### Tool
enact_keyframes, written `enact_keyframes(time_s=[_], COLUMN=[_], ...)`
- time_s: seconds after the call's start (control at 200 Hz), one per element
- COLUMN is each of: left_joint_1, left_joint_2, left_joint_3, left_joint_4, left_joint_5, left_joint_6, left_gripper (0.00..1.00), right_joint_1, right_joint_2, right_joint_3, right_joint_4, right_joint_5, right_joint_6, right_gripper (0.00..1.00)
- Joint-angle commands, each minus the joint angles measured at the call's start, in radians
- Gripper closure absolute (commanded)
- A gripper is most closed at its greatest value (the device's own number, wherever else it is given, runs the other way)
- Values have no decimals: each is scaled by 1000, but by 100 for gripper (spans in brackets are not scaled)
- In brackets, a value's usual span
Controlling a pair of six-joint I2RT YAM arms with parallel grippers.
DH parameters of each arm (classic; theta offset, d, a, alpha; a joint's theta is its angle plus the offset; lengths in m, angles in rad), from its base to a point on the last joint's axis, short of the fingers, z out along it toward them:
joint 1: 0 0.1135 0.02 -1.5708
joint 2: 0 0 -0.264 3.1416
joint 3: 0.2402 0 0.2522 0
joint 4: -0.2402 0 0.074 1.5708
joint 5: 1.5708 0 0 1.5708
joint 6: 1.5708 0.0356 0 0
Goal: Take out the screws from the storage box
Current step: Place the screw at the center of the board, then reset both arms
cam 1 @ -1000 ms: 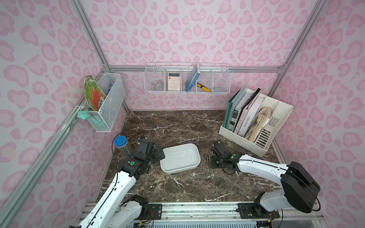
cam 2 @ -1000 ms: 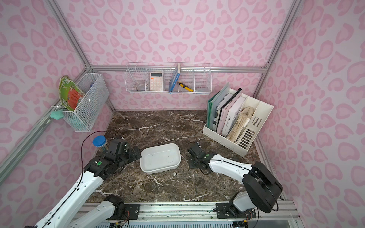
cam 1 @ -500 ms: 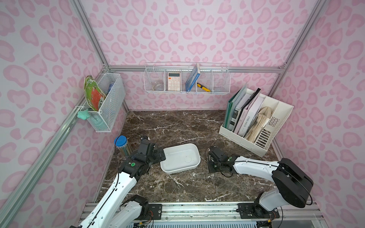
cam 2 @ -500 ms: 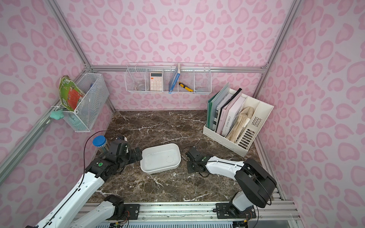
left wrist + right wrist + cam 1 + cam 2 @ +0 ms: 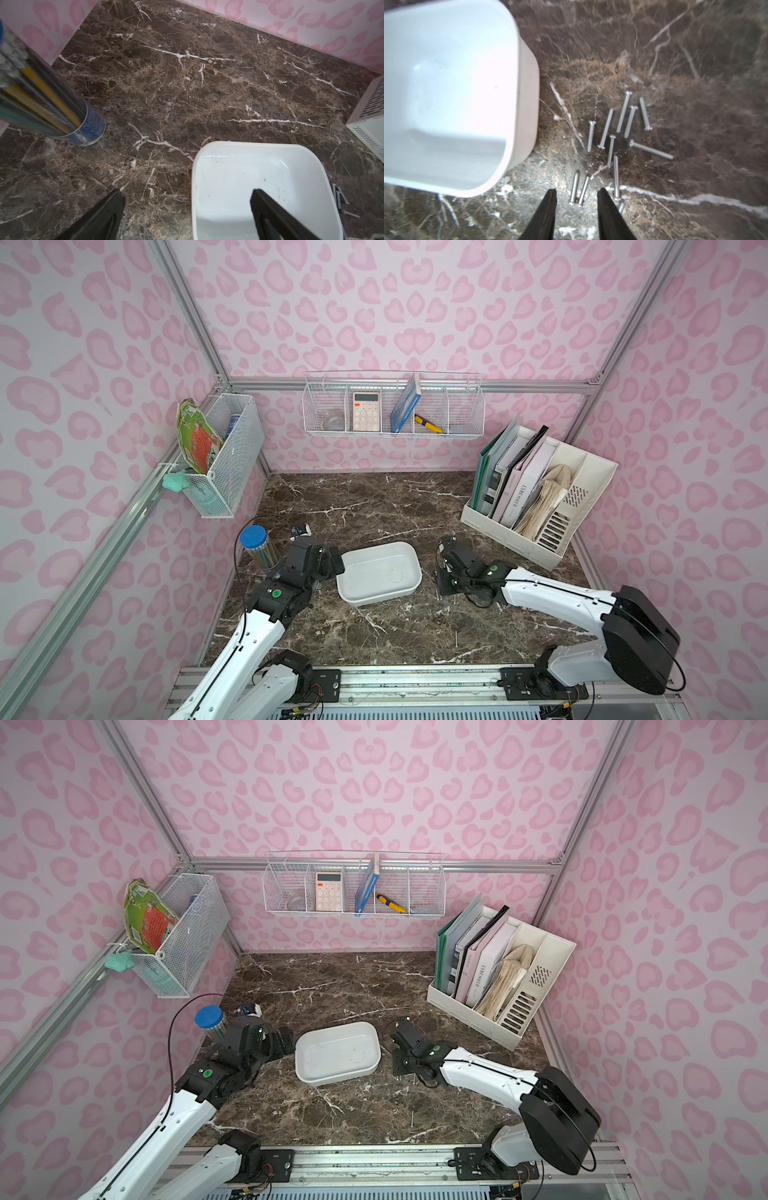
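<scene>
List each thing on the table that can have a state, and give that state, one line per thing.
storage box: upright, lidless, no screws visible inside.
screws: out of the box, lying loose on the table beside it.
left gripper: open, jaws well above the box's wall.
right gripper: open, holding nothing, above the screws.
blue-capped tube: upright, cap on.

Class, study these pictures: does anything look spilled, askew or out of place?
The screws lie scattered at odd angles on the marble tabletop beside the storage box, not in it. The box interior looks empty.
</scene>
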Motion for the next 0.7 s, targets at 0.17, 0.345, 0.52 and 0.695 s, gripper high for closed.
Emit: enact_keyframes(time_s=[0.17,0.345,0.52,0.695], left_joint_1=[24,80,126,186], left_joint_2=[-14,-9,45,125], left_joint_3=[-36,-73,-114,-147], left_joint_4=[226,370,498,634], left_joint_5=[-112,-118,-119,-53], left_joint_6=[111,150,233,255], left_gripper=[1,1,1,2], right_joint_1=[-61,-116,-123,-135], right_joint_2=[-365,-650,-886,-1072], right_joint_3=[-98,-294,-501,-744], right_joint_4=[206,468,696,1077], right_joint_5=[181,271,425,577], right_joint_6=[-109,-214,-380,-645], right_gripper=[49,25,13,0])
